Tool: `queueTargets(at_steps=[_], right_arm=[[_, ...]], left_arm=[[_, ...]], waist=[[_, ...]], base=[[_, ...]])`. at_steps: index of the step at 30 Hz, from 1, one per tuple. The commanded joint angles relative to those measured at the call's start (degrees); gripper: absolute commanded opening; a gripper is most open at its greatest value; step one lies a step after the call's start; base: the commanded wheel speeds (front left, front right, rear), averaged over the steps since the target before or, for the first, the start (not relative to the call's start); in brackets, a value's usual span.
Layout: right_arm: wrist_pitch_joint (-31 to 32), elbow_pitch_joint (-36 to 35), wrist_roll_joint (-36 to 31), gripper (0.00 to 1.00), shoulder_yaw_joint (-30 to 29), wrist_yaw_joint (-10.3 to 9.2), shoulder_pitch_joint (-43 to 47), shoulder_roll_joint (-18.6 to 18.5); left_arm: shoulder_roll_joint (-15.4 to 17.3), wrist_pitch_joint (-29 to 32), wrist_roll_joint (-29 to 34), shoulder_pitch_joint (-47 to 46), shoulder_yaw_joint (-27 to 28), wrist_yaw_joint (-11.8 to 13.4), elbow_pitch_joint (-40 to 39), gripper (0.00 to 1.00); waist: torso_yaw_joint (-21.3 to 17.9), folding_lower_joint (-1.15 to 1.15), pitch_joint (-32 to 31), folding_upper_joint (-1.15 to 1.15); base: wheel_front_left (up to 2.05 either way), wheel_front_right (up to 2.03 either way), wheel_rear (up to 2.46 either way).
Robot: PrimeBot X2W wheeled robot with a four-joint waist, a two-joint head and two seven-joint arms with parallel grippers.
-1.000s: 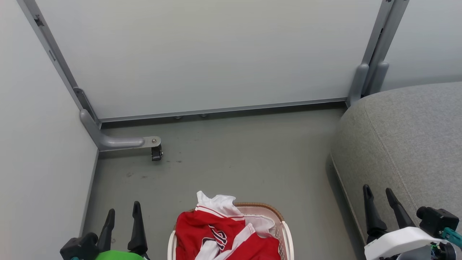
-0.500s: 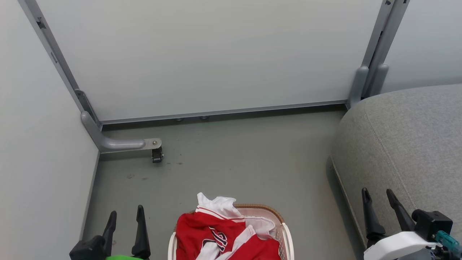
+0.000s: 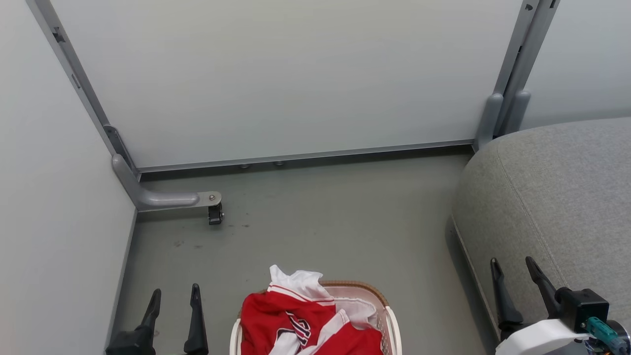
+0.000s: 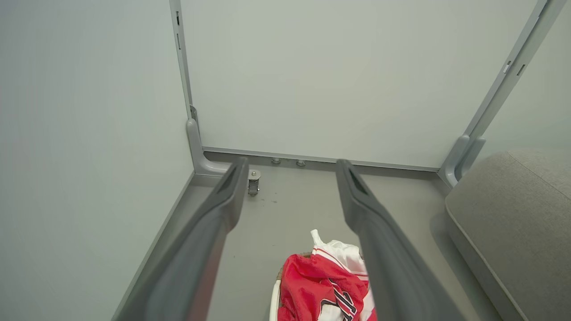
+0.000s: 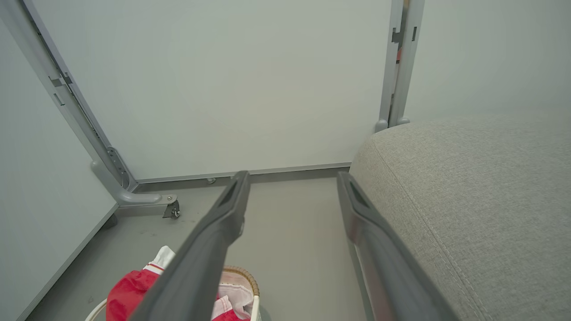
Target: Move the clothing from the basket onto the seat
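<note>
Seat (image 3: 557, 197): big, grey, on the right
Basket (image 3: 393, 323): on the floor (image 3: 320, 222), left of the seat
Clothing (image 3: 276, 315): red and white, piled in the basket
Left gripper (image 3: 176, 289): fingers wide apart, empty
Right gripper (image 3: 511, 261): fingers wide apart, empty, by the seat

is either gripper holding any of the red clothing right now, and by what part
Nothing is held. The left gripper and the right gripper are both open and empty; the clothing lies in the basket.
</note>
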Motion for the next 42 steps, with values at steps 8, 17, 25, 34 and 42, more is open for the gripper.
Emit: queueTargets(at_steps=[8, 17, 25, 34, 42], right_arm=[[-1.1, 0.2, -3.6, 1.00, -0.2, 0.01, 1.2, -0.4], [-1.1, 0.4, -3.5, 1.00, -0.2, 0.01, 1.0, -0.4], [-1.1, 0.4, -3.5, 1.00, -0.2, 0.01, 1.0, -0.4], [-1.1, 0.2, -3.4, 1.00, -0.4, 0.01, 1.0, -0.4], [-1.1, -0.1, -3.3, 1.00, -0.6, 0.01, 0.8, -0.4]], left_arm=[[0.4, -1.1, 3.1, 1.3, 0.0, 0.4, 0.3, 1.00], [0.4, -1.0, 2.6, 1.1, 0.2, 0.3, 0.9, 1.00], [0.4, -1.0, 2.5, 1.2, 0.2, 0.3, 1.1, 1.00], [0.4, -1.0, 2.4, 1.2, 0.0, 0.2, 1.1, 1.00], [0.4, -1.0, 2.6, 0.9, -0.3, 0.2, 1.1, 1.00]], waist=[[0.0, 0.00, -0.2, 0.00], [0.0, 0.00, -0.2, 0.00], [-0.1, 0.00, -0.3, 0.00], [-0.1, 0.00, 0.0, 0.00], [-0.1, 0.00, 0.8, 0.00]], base=[[0.00, 0.00, 0.00], [0.00, 0.00, 0.00], [0.00, 0.00, 0.00], [0.00, 0.00, 0.00], [0.00, 0.00, 0.00]])
